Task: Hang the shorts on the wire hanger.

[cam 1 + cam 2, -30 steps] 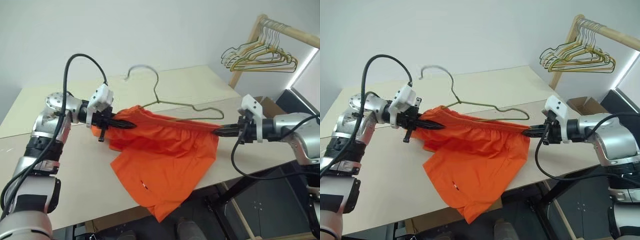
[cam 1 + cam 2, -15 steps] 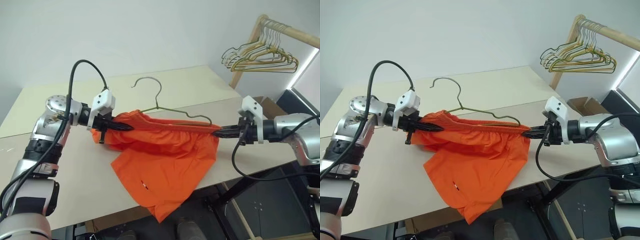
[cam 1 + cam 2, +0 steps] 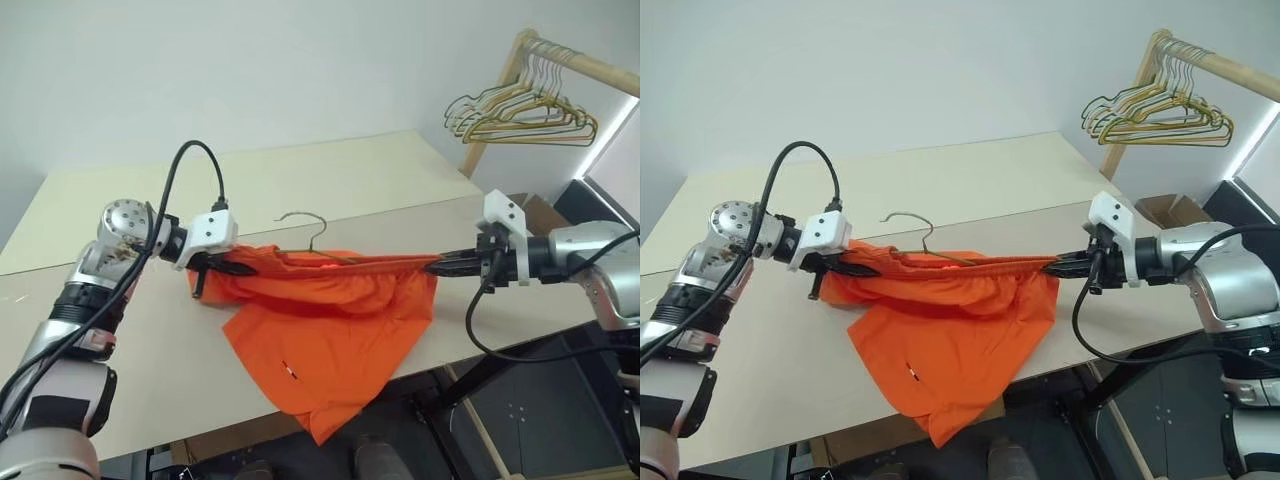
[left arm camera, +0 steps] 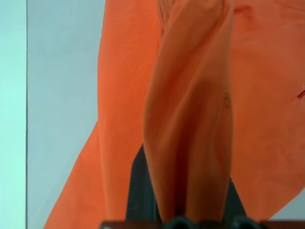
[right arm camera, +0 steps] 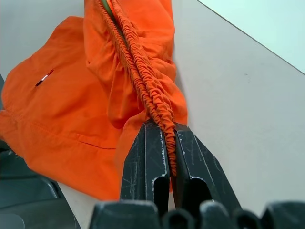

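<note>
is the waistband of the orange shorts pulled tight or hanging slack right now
Pulled tight. The shorts have their waistband running straight between the left claw and right claw, both shut on it.

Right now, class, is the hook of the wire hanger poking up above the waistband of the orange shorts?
Yes: the hook of the wire hanger rises above the stretched waistband of the orange shorts.

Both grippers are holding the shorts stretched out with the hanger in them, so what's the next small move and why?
Probably open the right gripper to let go of its end. The left gripper and right gripper are each shut on the waistband of the shorts, stretched between them, with the wire hanger mostly inside and only its hook showing. The left can keep holding, so the right is free to move in toward the middle.
</note>
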Motion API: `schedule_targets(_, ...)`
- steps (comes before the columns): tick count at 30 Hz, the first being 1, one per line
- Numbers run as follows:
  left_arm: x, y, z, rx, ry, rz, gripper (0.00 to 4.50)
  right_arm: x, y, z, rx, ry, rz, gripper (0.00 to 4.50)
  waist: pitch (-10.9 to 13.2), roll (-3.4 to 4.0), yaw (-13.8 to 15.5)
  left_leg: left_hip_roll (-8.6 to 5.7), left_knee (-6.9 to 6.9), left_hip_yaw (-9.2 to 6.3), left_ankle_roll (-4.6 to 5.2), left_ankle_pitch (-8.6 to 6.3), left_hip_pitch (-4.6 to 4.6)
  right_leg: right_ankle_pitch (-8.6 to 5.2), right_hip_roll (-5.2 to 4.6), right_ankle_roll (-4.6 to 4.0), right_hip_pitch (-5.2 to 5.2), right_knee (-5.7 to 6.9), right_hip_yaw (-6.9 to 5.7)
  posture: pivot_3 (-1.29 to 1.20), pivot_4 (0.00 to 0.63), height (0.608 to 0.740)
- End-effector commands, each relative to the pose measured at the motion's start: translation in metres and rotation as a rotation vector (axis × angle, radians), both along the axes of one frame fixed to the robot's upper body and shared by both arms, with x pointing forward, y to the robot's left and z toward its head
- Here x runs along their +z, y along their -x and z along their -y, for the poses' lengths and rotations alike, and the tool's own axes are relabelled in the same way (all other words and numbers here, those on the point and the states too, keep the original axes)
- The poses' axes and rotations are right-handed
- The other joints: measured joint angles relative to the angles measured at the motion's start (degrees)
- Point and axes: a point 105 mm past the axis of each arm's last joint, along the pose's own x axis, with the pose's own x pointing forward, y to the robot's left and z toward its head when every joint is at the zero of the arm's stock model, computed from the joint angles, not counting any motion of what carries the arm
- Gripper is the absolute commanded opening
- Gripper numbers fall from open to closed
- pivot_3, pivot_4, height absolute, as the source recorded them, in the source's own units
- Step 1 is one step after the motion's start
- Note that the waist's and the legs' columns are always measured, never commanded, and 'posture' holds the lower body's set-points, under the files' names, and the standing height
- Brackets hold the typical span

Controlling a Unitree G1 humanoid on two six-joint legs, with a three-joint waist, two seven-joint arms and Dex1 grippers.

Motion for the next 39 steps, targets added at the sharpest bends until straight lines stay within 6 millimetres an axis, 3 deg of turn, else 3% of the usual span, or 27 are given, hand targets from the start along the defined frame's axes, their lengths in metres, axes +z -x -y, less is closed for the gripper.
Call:
schedule_targets(1,0.001,-0.007,-0.009,0.061,-0.036,0.004,0.04,0.026,0.003,-0.001,-0.003,0.026,0.082,0.02,0.0,0.0,-0.1,0.0,0.0,0.0,0.0,0.0,0.0,0.0,0.01,0.0,0.0,0.0,-0.01,-0.18,0.0,0.74)
schedule_targets(4,0.005,-0.011,0.003,0.048,0.006,0.007,0.04,0.023,0.005,-0.012,0.017,0.046,0.077,0.85,0.0,0.0,0.0,0.0,0.0,-0.01,0.0,0.0,0.0,0.0,0.01,0.0,0.0,0.01,0.0,-0.18,0.0,0.74)
schedule_targets(7,0.012,-0.014,0.011,0.053,0.046,0.01,0.04,0.02,0.004,-0.009,0.003,0.064,0.077,1.85,0.0,0.0,0.0,0.0,0.0,0.0,0.0,0.0,-0.01,0.0,0.01,0.0,0.0,0.0,-0.01,-0.18,0.0,0.74)
schedule_targets(13,0.014,-0.014,0.012,0.054,0.06,0.008,0.04,0.037,-0.003,0.001,-0.055,0.031,0.136,3.93,0.0,0.0,-0.1,0.0,0.0,0.01,0.0,0.0,-0.01,0.0,0.0,0.0,-0.01,0.0,-0.02,-0.18,0.0,0.74)
schedule_targets(19,0.016,-0.012,0.017,0.029,0.075,0.005,0.04,0.055,0.001,-0.037,0.046,-0.045,0.189,3.93,0.0,0.0,-0.4,0.04,0.0,-0.04,0.0,0.0,0.01,0.0,0.04,0.0,-0.03,0.02,-0.01,-0.19,0.0,0.74)
schedule_targets(22,0.017,-0.011,0.019,0.013,0.07,0.004,0.04,0.051,0.0,-0.074,0.112,-0.063,0.172,3.93,0.0,0.0,-0.4,0.04,0.0,-0.08,0.0,0.0,0.0,0.0,0.04,0.0,-0.03,0.05,0.0,-0.19,0.0,0.74)
schedule_targets(31,0.018,-0.01,0.022,-0.002,0.066,0.005,0.04,0.039,-0.012,-0.139,0.175,-0.059,0.14,3.93,0.0,0.01,-0.5,-0.02,0.02,-0.36,0.0,0.0,-0.08,0.02,-0.03,0.0,-0.07,0.16,0.0,-0.19,0.0,0.74)
schedule_targets(34,0.018,-0.01,0.021,-0.001,0.067,0.005,0.04,0.035,-0.018,-0.147,0.166,-0.065,0.133,3.4,0.0,0.01,-0.5,-0.02,0.04,-0.41,-0.01,0.01,-0.08,0.02,-0.04,0.0,-0.07,0.2,-0.03,-0.18,0.0,0.74)
schedule_targets(39,0.02,-0.01,0.019,0.008,0.066,0.015,0.04,0.036,-0.017,-0.148,0.19,-0.094,0.14,1.78,0.0,0.01,-0.6,-0.04,0.04,-0.44,-0.01,0.0,-0.11,0.02,-0.05,0.01,-0.08,0.22,-0.03,-0.17,0.0,0.74)
